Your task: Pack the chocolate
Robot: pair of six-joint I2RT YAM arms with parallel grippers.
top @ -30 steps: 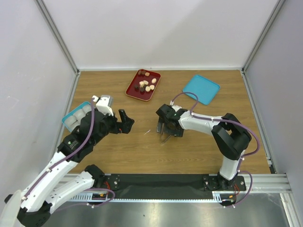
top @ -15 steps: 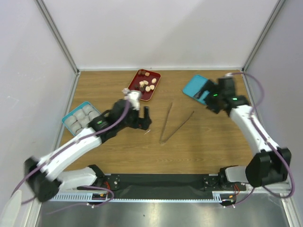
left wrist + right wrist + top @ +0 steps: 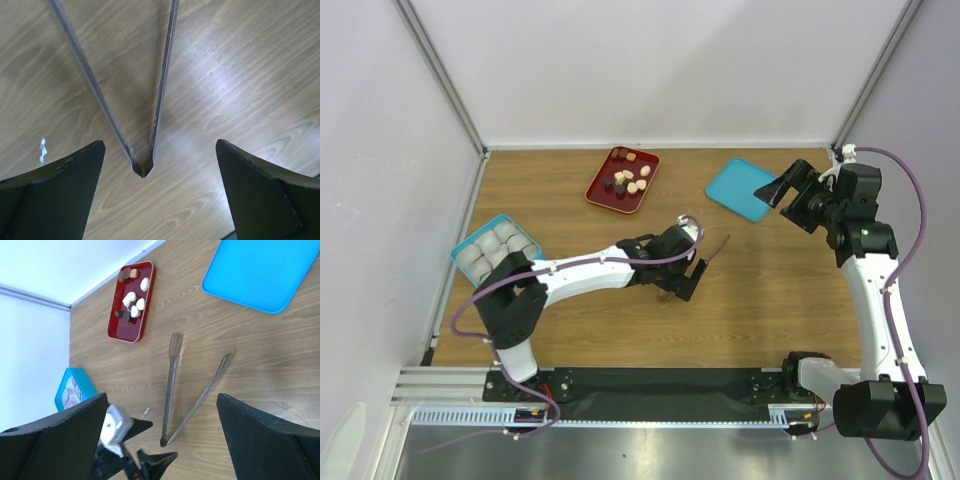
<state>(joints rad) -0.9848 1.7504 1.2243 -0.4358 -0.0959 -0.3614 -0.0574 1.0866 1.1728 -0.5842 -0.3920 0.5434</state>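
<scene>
View from above of a wooden table [image 3: 770, 290] with two robot arms. The chocolate [image 3: 628, 178], a cluster of small dark and pale round pieces, lies in a red tray [image 3: 620, 203] at the far edge of the table, well apart from both claws.

A teal box [image 3: 461, 252] with pale round cups in it sits near the left edge. A flat teal lid [image 3: 740, 190] lies at the far right.

Metal tongs [image 3: 712, 250] lie in the middle of the table, their two arms splayed in a V. The left arm reaches across to them. The left claw [image 3: 685, 280] is low over the joined end, its jaws spread wide. In the left wrist view the joint of the tongs [image 3: 142, 167] lies between the two dark fingers [image 3: 55, 195], touching neither. A small white scrap [image 3: 42, 147] lies just beside it.

The right arm is raised at the right side. The right claw [image 3: 782, 188] hangs above the near corner of the lid, jaws spread wide and holding nothing. The right wrist view looks down on the tongs [image 3: 172, 385], tray [image 3: 116, 327], chocolate [image 3: 132, 297], lid [image 3: 260, 275] and box [image 3: 61, 392].
</scene>
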